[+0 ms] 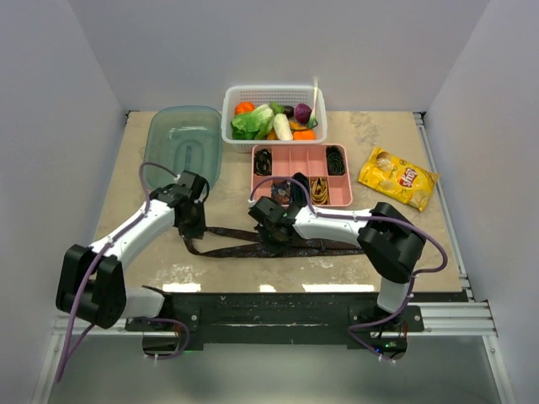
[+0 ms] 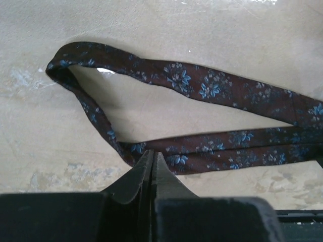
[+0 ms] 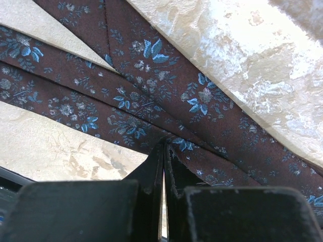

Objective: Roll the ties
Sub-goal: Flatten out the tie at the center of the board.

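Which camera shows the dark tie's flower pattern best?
Right wrist view: the dark brown flowered fabric necktie fills it, blue flowers crisp. Left wrist shows its folded loop, flowers smaller; top view, only a thin dark strip.

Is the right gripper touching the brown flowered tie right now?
Touching. The right wrist view shows the right gripper shut on the tie, folds converging at its tips.

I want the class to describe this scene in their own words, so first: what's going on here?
Two robot arms are working on one dark floral tie, which lies folded in a loose loop on the table. The left fingers are shut above the edge of its lower strip, near the fold. The right fingers are shut on it where the strips cross. The tie is not yet rolled. Behind it, a pink tray holds coiled cables.
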Robot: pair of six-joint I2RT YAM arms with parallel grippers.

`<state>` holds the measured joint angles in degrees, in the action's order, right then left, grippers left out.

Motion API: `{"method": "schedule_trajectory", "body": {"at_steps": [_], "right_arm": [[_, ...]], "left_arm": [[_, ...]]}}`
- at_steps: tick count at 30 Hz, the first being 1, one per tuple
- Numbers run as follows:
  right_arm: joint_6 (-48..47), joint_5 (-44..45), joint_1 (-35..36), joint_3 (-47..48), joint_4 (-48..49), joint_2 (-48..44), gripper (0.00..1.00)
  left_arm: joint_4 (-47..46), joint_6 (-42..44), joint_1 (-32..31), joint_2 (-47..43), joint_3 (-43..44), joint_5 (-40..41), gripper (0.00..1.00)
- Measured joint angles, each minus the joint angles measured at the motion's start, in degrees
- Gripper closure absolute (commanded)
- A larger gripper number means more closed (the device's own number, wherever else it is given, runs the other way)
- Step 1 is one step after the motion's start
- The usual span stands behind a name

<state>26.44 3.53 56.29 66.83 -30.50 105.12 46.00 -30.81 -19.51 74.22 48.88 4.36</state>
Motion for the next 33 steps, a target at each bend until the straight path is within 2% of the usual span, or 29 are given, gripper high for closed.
{"method": "schedule_trajectory", "body": {"at_steps": [6,13,22,33], "right_arm": [[2.67,1.01,0.0,-1.05,0.9,-0.61,1.0],[6.71,2.36,-0.94,-3.37,2.16,-2.12,1.0],[8.0,1.44,-9.68,-10.6,3.39,-8.02,1.0],[7.61,1.64,-10.62,-10.93,3.32,-8.35,1.0]], "left_arm": [[-2.49,-0.11,0.0,6.95,0.0,1.53,1.0],[-6.1,-1.6,0.0,10.67,-0.07,3.74,1.0],[-7.13,-2.58,0.11,11.52,-0.09,6.88,1.0],[-7.26,-3.8,0.37,9.29,-3.54,8.59,1.0]]}}
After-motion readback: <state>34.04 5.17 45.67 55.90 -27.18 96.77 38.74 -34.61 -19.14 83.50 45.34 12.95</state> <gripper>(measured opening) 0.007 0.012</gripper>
